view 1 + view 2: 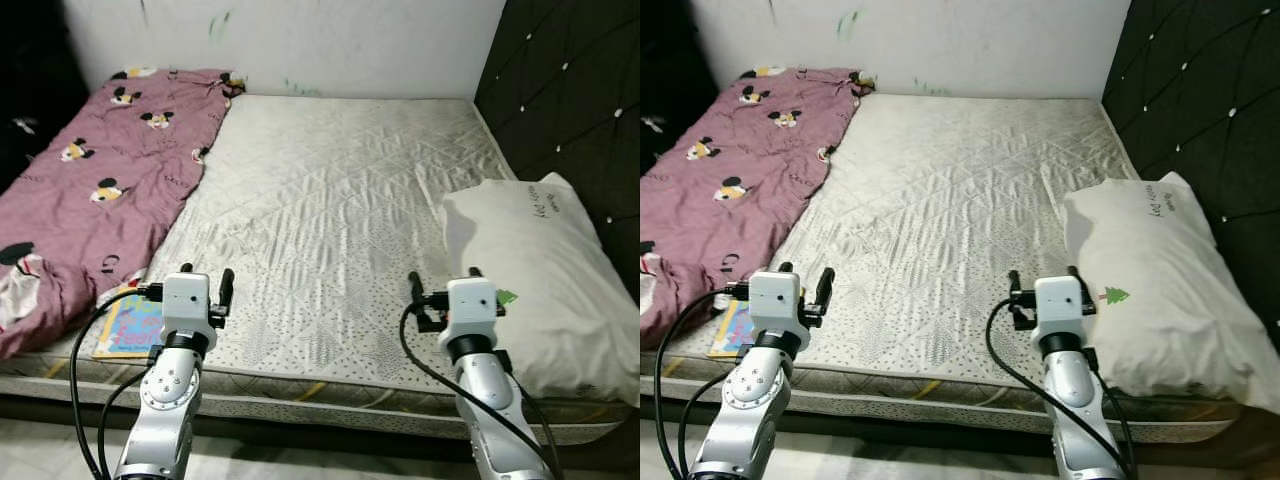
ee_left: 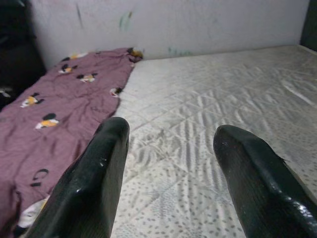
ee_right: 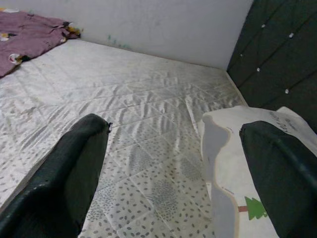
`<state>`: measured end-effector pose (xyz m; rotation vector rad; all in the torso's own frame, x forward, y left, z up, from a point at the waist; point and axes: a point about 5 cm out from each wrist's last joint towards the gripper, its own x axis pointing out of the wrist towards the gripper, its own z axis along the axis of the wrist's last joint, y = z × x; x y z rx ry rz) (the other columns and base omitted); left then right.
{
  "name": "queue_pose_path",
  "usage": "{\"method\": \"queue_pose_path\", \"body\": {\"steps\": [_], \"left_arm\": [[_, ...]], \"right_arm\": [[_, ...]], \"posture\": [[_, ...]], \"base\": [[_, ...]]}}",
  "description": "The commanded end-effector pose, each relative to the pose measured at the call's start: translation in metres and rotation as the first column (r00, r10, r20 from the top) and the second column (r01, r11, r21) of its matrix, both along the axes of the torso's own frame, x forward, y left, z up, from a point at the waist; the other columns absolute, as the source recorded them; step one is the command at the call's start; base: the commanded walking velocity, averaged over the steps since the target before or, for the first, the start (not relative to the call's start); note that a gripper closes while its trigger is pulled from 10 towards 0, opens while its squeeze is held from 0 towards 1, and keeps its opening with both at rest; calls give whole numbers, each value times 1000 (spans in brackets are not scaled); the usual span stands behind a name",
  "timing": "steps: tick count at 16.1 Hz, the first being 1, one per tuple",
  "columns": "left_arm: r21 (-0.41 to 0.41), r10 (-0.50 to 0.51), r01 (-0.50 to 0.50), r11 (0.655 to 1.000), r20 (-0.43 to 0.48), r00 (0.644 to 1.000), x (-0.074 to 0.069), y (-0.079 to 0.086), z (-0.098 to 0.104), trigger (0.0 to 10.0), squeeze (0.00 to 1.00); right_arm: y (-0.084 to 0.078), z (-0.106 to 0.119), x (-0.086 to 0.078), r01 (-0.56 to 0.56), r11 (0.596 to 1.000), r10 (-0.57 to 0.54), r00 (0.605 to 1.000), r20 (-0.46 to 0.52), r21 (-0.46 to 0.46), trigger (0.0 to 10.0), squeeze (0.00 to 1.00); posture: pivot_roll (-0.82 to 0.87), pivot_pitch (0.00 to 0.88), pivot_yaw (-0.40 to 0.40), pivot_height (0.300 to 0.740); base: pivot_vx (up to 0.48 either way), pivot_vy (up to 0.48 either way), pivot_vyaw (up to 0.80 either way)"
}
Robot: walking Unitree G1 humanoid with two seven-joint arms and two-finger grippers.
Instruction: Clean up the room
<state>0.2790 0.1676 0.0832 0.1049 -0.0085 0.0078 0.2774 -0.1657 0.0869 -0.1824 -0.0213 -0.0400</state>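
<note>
A colourful book (image 1: 128, 327) is beside the pink blanket (image 1: 95, 190), just left of the left gripper (image 1: 206, 281), whose fingers are spread apart and empty. The pillow (image 1: 540, 280) lies just right of the right gripper (image 1: 441, 287), likewise spread and empty, its long axis running along the dark headboard (image 1: 570, 90); its near corner is cut off.

Unreadable handwriting on the pillow (image 1: 545, 280)
</note>
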Motion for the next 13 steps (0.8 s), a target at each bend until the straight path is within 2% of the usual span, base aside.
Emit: {"method": "queue_pose_path", "body": {"steps": [1, 4, 8, 13], "left_arm": [[16, -20, 20, 1000, 0, 1000, 5, -3, 0, 10000, 0], [18, -87, 88, 996, -18, 996, 13, -13, -5, 10000, 0], [-13, -79, 78, 997, -43, 996, 7, -13, -11, 10000, 0], [-21, -17, 17, 1000, -10, 1000, 0, 1, -8, 10000, 0]], "right_arm": [[-2, -2, 0, 21, 1000, -21, 1000, 4, 12, 10000, 0], [0, -8, -2, 16, 1000, -16, 1000, -13, 12, 10000, 0], [-3, -11, -7, 7, 1000, -6, 999, -34, 22, 10000, 0], [-3, -8, -9, 5, 998, -3, 1000, -28, 56, 10000, 0]], "posture": [[-138, 25, 78, 740], [-154, 11, 83, 740], [-144, 24, 56, 740], [-91, 43, 42, 740]], "base": [[0, 0, 0], [0, 0, 0], [0, 0, 0], [0, 0, 0]]}}
